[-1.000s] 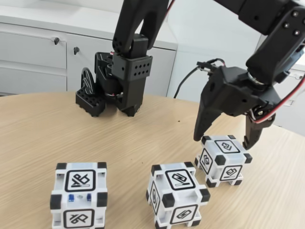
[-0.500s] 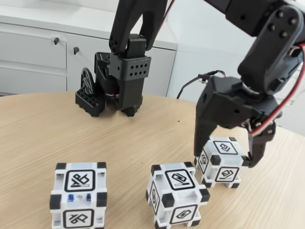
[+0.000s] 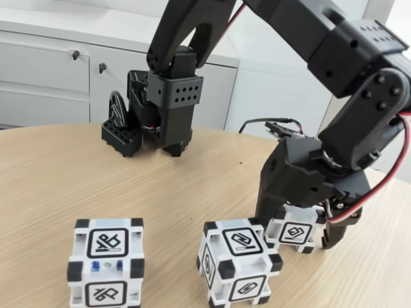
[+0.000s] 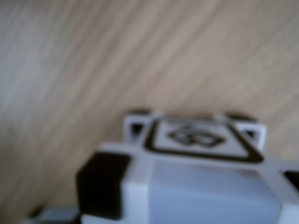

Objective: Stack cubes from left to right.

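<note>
Three white cubes with black corners stand in a row on the wooden table (image 3: pixel 58 179) in the fixed view: a left cube (image 3: pixel 107 263), a middle cube (image 3: pixel 237 262) and a right cube (image 3: pixel 294 232). My gripper (image 3: pixel 299 231) is down over the right cube, open, one black finger on each side of it. Whether the fingers touch it I cannot tell. The arm's body hides the top of that cube. In the wrist view the same cube (image 4: pixel 196 182) is blurred and very close below the camera, with its glyph face towards the lens.
The arm's black base (image 3: pixel 164 109) stands at the back of the table. White cabinets (image 3: pixel 45 70) run behind the table's rear edge. A red cable (image 3: pixel 385 179) loops beside the wrist. Bare wood lies between the base and the cubes.
The gripper has come down from just above the right cube until its fingers straddle it. The right cube has turned and shifted a little to the left; the other cubes have stayed in place.
</note>
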Motion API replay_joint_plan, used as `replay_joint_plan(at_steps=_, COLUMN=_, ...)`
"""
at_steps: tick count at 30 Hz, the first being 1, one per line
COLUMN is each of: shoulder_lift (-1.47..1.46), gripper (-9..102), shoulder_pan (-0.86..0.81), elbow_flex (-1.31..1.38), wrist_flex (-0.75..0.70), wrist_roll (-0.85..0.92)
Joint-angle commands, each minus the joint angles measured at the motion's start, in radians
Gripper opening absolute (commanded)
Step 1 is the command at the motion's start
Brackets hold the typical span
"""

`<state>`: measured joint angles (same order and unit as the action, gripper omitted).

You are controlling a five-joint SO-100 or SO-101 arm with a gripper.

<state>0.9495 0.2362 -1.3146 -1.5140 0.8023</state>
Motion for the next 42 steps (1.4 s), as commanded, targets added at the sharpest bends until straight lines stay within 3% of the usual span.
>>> replay_joint_plan(at_steps=1, shoulder_lift=0.008, gripper=35, shoulder_pan=0.009, elbow_flex=0.012, wrist_flex=-0.006, wrist_roll=-0.020)
replay_joint_plan(at_steps=14, shoulder_lift=0.206, gripper=35, shoulder_pan=0.012, elbow_flex=-0.003, wrist_flex=-0.015, wrist_roll=-0.041)
replay_joint_plan(at_steps=33, shoulder_lift=0.195, gripper=30, shoulder_pan=0.012, elbow_flex=-0.006, wrist_flex=-0.015, wrist_roll=0.060)
replay_joint_plan(at_steps=42, shoulder_lift=0.193, gripper=18, shoulder_pan=0.011, elbow_flex=-0.008, wrist_flex=-0.015, wrist_roll=0.051)
